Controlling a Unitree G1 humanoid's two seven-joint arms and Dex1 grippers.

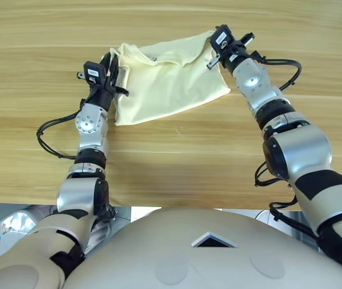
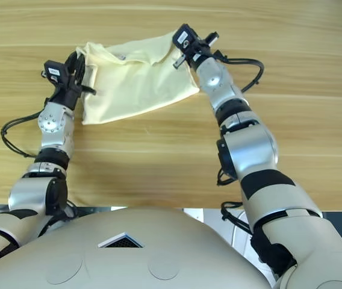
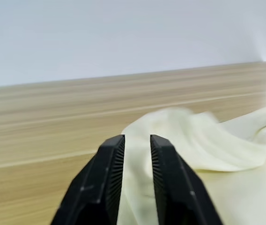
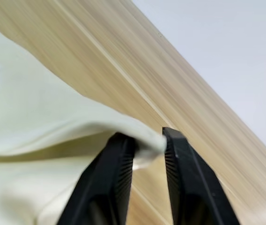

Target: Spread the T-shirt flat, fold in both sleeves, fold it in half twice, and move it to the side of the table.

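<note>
A pale yellow T-shirt (image 1: 165,84) lies folded into a rough rectangle on the wooden table (image 1: 177,162), its far edge rumpled. My left gripper (image 1: 113,64) is at the shirt's left edge, and in the left wrist view its black ribbed fingers (image 3: 109,159) are opening around a fold of the cloth (image 3: 189,140). My right gripper (image 1: 212,43) is at the shirt's far right corner. In the right wrist view it (image 4: 149,138) pinches the fabric's raised edge (image 4: 53,117), lifted a little off the table.
Bare wood surrounds the shirt on every side, with wide room to its left, right and front. The table's near edge (image 1: 159,206) runs just ahead of my torso. Black cables loop beside each forearm (image 1: 50,141).
</note>
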